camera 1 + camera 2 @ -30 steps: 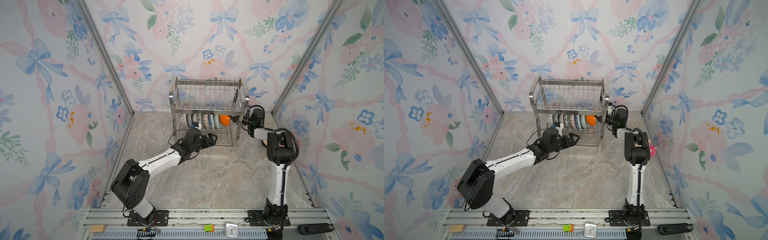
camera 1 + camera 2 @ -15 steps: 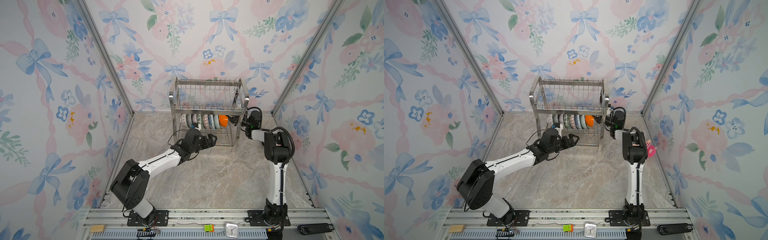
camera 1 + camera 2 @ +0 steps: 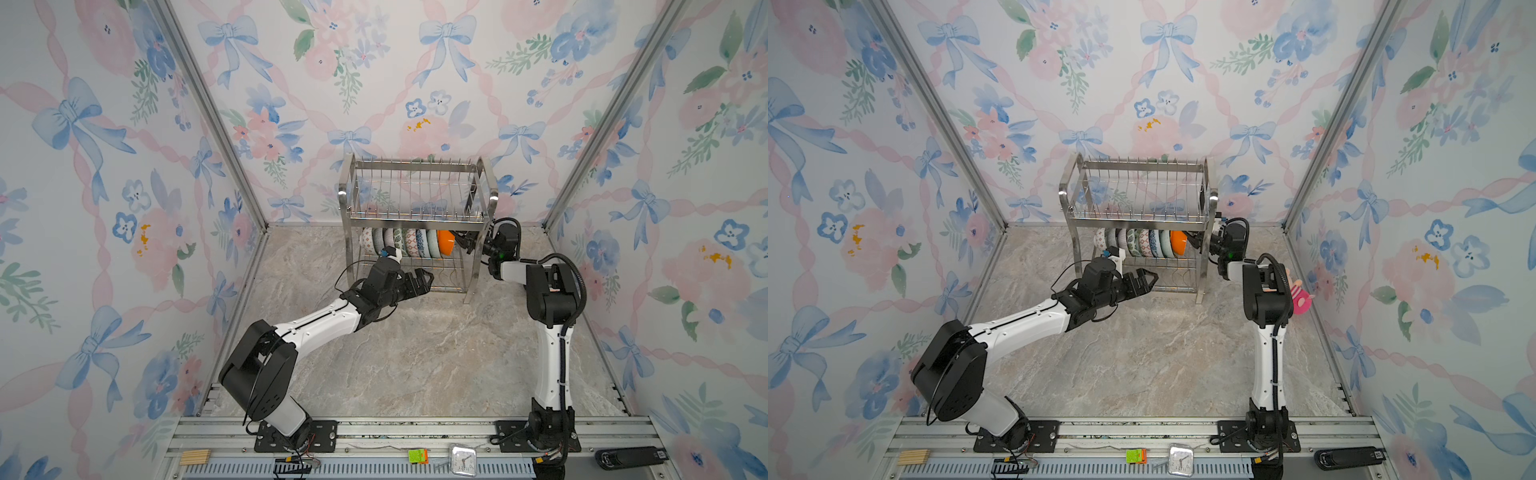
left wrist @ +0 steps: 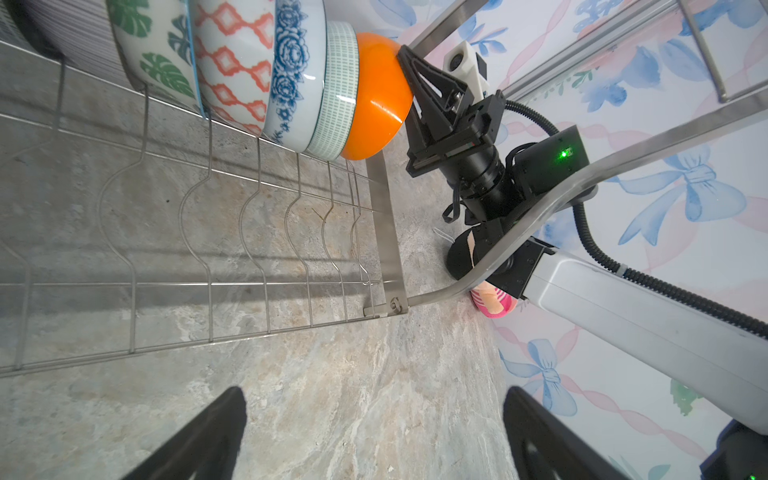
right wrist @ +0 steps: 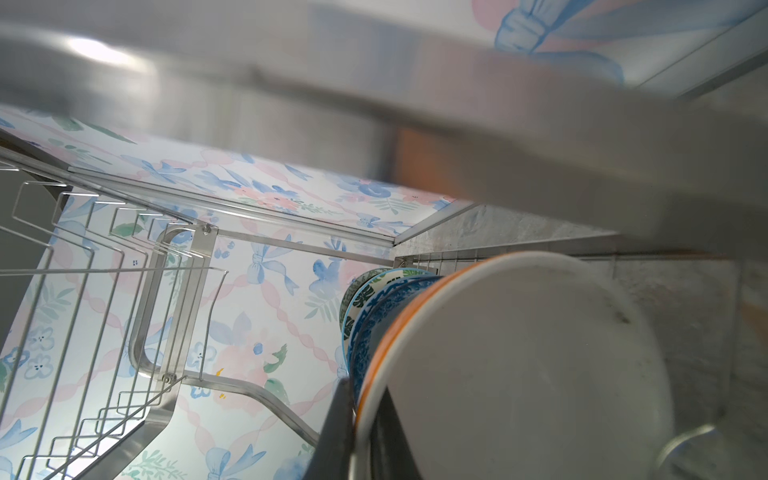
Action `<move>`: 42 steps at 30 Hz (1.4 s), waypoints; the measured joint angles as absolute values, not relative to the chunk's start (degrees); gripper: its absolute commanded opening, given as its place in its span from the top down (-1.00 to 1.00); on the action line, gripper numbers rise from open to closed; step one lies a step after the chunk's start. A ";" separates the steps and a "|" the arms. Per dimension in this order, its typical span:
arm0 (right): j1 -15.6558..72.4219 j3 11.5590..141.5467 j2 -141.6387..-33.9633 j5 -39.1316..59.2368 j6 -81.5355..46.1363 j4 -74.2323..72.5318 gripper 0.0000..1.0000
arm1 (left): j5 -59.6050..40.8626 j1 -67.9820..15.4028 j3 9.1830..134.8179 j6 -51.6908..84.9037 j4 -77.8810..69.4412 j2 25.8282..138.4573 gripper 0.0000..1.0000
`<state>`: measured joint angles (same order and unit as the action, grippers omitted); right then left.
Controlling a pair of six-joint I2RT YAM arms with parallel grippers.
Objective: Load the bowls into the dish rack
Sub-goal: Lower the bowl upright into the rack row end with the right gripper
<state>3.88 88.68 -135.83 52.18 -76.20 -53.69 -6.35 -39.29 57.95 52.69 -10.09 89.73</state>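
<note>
We find the dish rack [image 3: 417, 217] at the far middle of the table, with the bowls [image 3: 405, 243] standing on edge in one row on its lower tier. The orange bowl [image 3: 445, 242] closes the row at the right end, against a green-checked bowl [image 4: 338, 95].

The right gripper [image 3: 462, 241] reaches in from the right of the rack, its claw pressed together on the rim of the orange bowl [image 5: 519, 353]. The left gripper [image 3: 419, 279] hovers just in front of the lower tier, spread wide and empty.

In our judgement, loading is nearly complete and only the release remains.

Risks noted:
- We cannot tell whether the orange bowl sits between prongs. If it does not, letting go may tip it right, off the tier end.
- The right arm works under the upper tier and beside the right leg, so a careless withdrawal may strike the frame and shake the row.
- A plush doll [image 3: 1300, 297] lies near the right arm and may be dragged.
</note>
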 measured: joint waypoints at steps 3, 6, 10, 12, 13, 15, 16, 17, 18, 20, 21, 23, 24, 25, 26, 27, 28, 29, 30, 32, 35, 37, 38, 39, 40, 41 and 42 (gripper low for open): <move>3.88 88.68 -135.55 52.16 -74.65 -52.40 1.00 | -6.35 -39.29 57.95 52.69 -10.11 89.67 -0.96; 3.86 88.68 -135.11 51.99 -73.10 -50.74 1.00 | -6.35 -39.29 57.95 52.69 -10.11 89.60 -0.96; 3.86 88.68 -134.69 51.81 -71.50 -48.90 1.00 | -6.35 -39.29 57.95 52.69 -9.91 89.38 -0.96; 3.86 88.68 -134.45 51.83 -70.59 -47.86 1.00 | -6.26 -39.29 57.95 52.56 -9.80 89.17 -0.96; 3.86 88.71 -134.34 51.86 -70.04 -47.24 1.00 | -6.22 -39.29 57.95 52.53 -9.65 89.06 -0.96; 3.88 88.71 -133.91 51.88 -68.79 -45.80 1.00 | -6.20 -39.29 57.95 52.53 -9.65 88.97 -0.96; 3.90 88.68 -133.67 51.88 -68.12 -44.88 1.00 | -6.20 -39.29 57.95 52.53 -9.63 88.97 -0.96; 3.92 88.68 -133.40 51.83 -67.35 -43.83 1.00 | -6.20 -39.29 57.95 52.53 -9.54 88.97 -0.96; 3.92 88.68 -133.14 51.81 -66.63 -42.92 1.00 | -6.20 -39.29 57.95 52.53 -9.50 88.97 -0.96; 3.97 88.49 -132.42 51.64 -64.82 -40.40 1.00 | -6.20 -39.29 57.95 52.53 -9.47 88.97 -0.96; 3.97 88.38 -132.14 51.59 -64.03 -39.42 1.00 | -6.20 -39.29 57.95 52.53 -9.45 88.97 -0.96; 3.99 88.31 -131.55 51.07 -62.26 -37.50 0.99 | -6.20 -39.29 57.95 52.53 -9.45 88.97 -0.96; 3.99 88.31 -131.22 50.76 -61.34 -36.53 0.98 | -6.20 -39.29 57.95 52.53 -9.45 88.97 -0.96; 3.99 88.31 -130.96 50.50 -60.42 -35.53 0.97 | -6.20 -39.29 57.95 52.53 -9.45 88.97 -0.96; 3.99 88.31 -130.69 50.30 -59.46 -34.54 0.95 | -6.20 -39.29 57.95 52.53 -9.45 88.97 -0.96; 4.01 88.38 -130.52 50.15 -58.65 -33.82 0.94 | -6.20 -39.29 57.95 52.53 -9.45 88.97 -0.96; 4.08 88.53 -130.37 50.04 -57.69 -32.88 0.92 | -6.20 -39.29 57.95 52.53 -9.45 88.97 -0.96; 4.21 88.90 -130.28 49.89 -56.77 -31.81 0.91 | -6.20 -39.29 57.95 52.53 -9.45 88.97 -0.96; 4.29 89.21 -130.23 49.82 -56.14 -30.98 0.90 | -6.20 -39.29 57.95 52.53 -9.45 88.97 -0.96; 4.60 89.84 -130.06 49.50 -54.33 -28.82 0.83 | -6.20 -39.29 57.95 52.53 -9.45 88.97 -0.96; 4.97 90.80 -129.97 49.21 -52.21 -26.22 0.81 | -6.20 -39.29 57.95 52.53 -9.43 88.97 -0.96; 5.10 91.13 -129.97 49.12 -51.24 -25.19 0.76 | -6.20 -39.29 57.95 52.53 -9.41 88.95 -0.96; 5.15 91.20 -129.84 49.12 -50.83 -24.77 0.74 | -6.20 -39.29 57.95 52.53 -9.30 88.92 -0.96; 5.19 91.20 -129.75 49.04 -50.50 -24.51 0.72 | -6.17 -39.29 57.95 52.51 -9.21 88.90 -0.96; 5.26 91.20 -129.69 48.97 -50.28 -24.25 0.69 | -6.17 -39.29 57.95 52.53 -9.13 88.86 -0.96; 5.32 91.20 -129.67 48.80 -50.11 -23.92 0.68 | -6.17 -39.29 57.95 52.53 -9.04 88.75 -0.96; 5.32 91.20 -129.64 48.64 -49.93 -23.75 0.65 | -6.15 -39.29 57.95 52.51 -9.04 88.66 -0.96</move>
<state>5.32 91.20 -129.64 48.64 -49.93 -23.75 -6.15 -39.29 57.95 52.51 -9.04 88.66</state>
